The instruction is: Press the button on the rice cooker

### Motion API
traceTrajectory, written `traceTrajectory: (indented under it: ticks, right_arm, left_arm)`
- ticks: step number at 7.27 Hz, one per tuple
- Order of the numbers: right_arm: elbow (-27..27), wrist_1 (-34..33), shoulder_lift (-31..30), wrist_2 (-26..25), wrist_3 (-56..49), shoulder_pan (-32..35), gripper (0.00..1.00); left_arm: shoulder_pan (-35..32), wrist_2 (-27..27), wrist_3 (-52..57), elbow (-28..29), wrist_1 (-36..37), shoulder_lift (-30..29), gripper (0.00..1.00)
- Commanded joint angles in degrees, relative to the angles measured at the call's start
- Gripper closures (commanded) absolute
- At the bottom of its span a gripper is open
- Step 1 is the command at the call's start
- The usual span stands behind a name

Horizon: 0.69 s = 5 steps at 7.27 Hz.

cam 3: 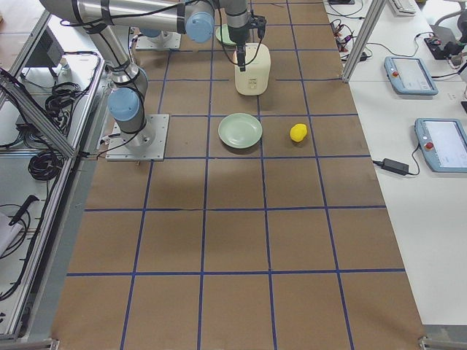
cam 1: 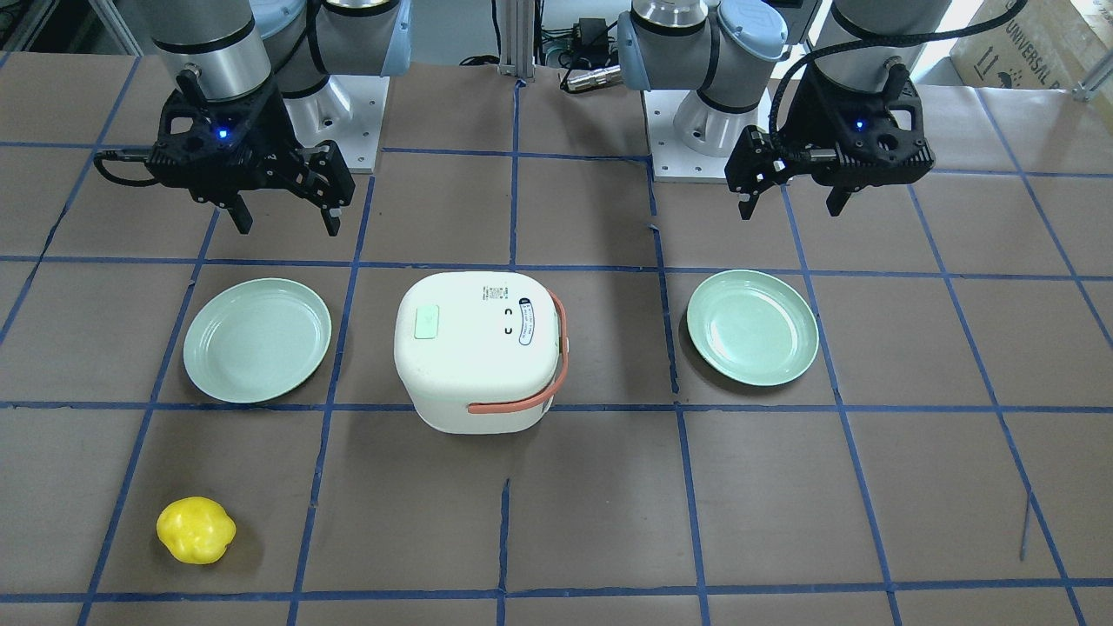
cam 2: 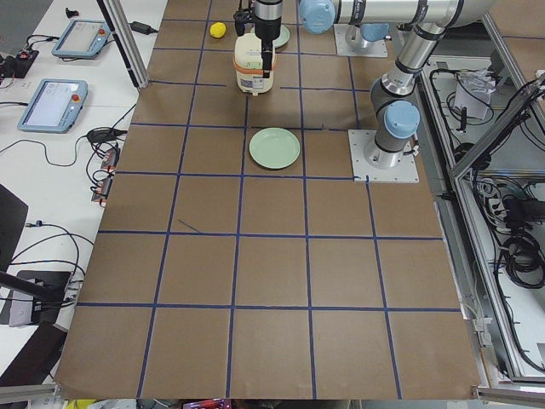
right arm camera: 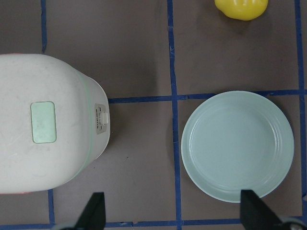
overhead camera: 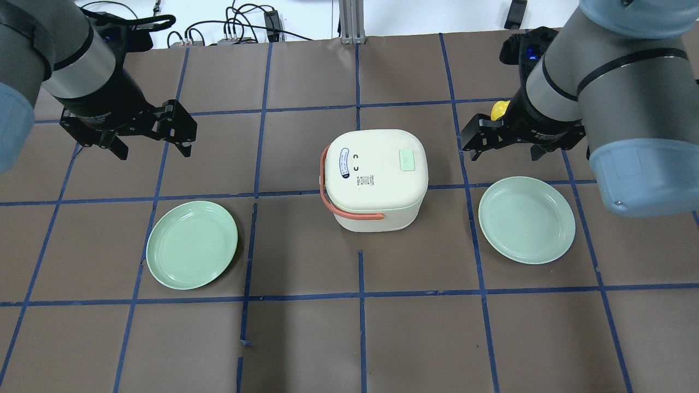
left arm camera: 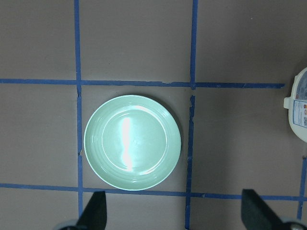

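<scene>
Between two plates [cam 1: 256, 341] [cam 1: 752, 327], white rice cooker [cam 1: 474, 348], orange handle [cam 1: 561, 356], pale-green lid button [cam 1: 427, 322]; left tool [cam 1: 791, 207], right tool [cam 1: 287, 226] spread, empty.

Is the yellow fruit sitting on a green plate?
No, the yellow fruit lies on the brown table, apart from the nearest green plate, which has nothing on it.
</scene>
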Motion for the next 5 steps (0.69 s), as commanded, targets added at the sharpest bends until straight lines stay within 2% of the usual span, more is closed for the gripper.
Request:
traceTrajectory:
  ticks: [1, 3, 5]
  right_arm:
    - [0.26, -0.19, -0.19, 0.00, 0.09, 0.06, 0.01]
    - [0.00, -1.95, -0.02, -1.05, 0.00, 0.14, 0.00]
    - [-1.75, 0.58, -0.10, -0.97, -0.61, 0.06, 0.00]
  left_arm:
    - [0.00, 0.00, 0.00, 0.00, 0.00, 0.00, 0.00]
    - [0.00, 0.00, 0.09, 0.00, 0.00, 0.00, 0.00]
    - [0.00, 0.00, 0.09, 0.00, 0.00, 0.00, 0.00]
